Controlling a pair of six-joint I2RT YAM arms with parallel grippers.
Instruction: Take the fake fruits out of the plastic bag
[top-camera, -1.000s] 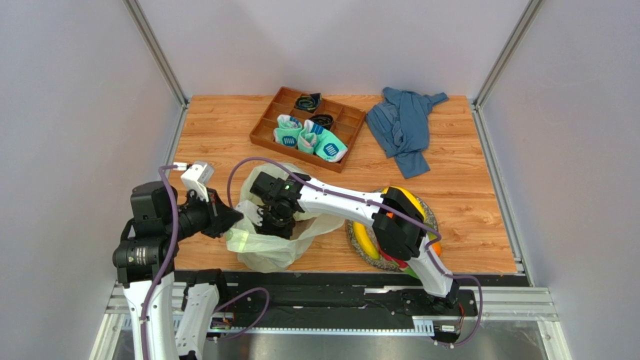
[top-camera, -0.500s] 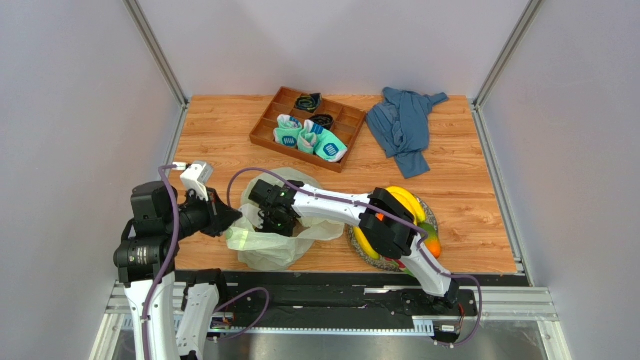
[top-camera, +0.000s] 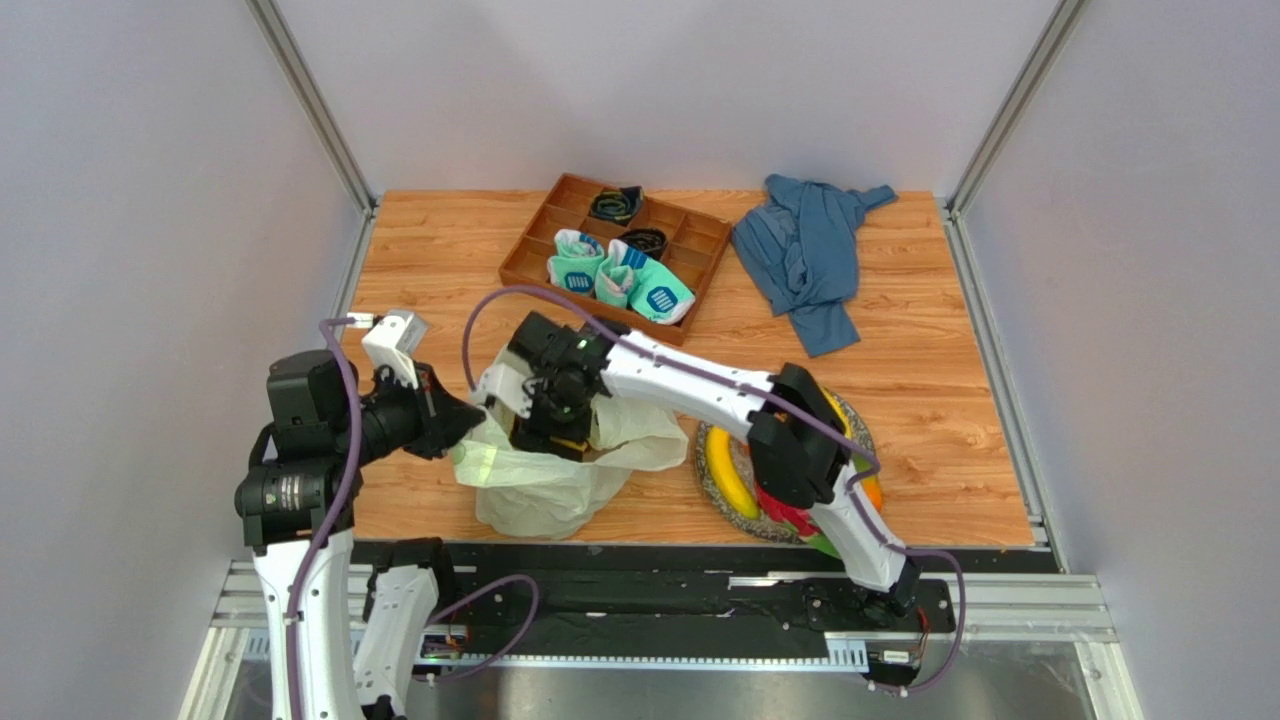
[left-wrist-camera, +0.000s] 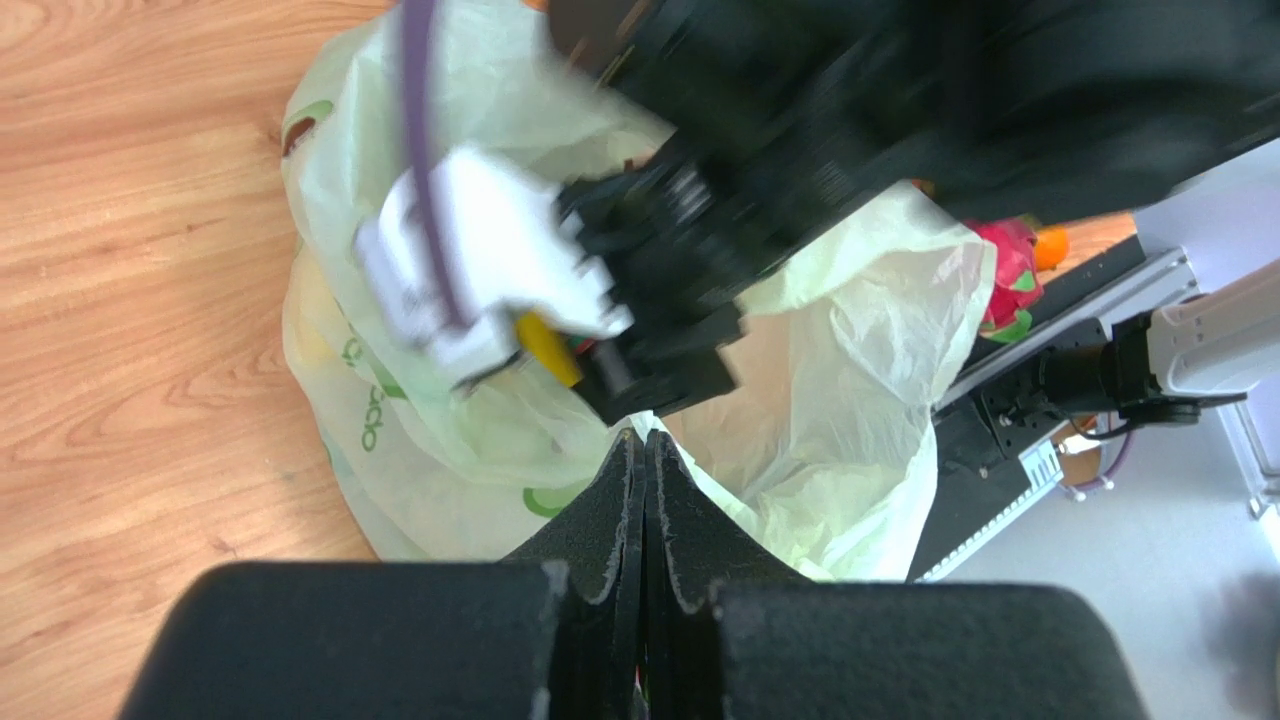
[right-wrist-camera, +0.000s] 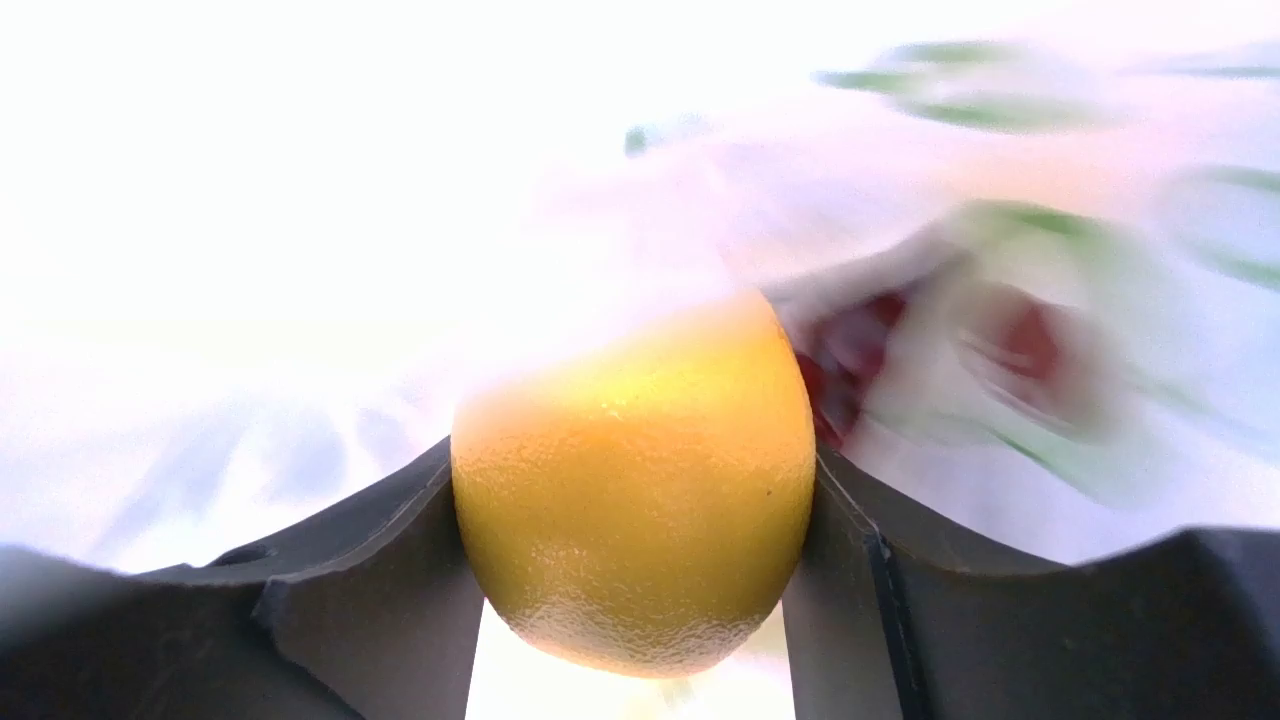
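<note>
Left tool (left-wrist-camera: 646, 458), right tool (right-wrist-camera: 634, 480): both clamped

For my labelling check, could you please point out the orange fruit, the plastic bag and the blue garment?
orange fruit (right-wrist-camera: 634, 480): right wrist view, middle of its peel.
plastic bag (top-camera: 541, 503): top external view, near side wall.
blue garment (top-camera: 809, 255): top external view, middle folds.

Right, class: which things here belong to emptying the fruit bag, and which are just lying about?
Job: thin pale yellow-green plastic bag, pinched by the left pincer; round yellow-orange plastic fruit in the right pincer; yellow plastic banana and pink dragon fruit already out.
Lying about: brown wooden compartment tray; rolled teal-white socks; crumpled blue cloth garment.
</note>
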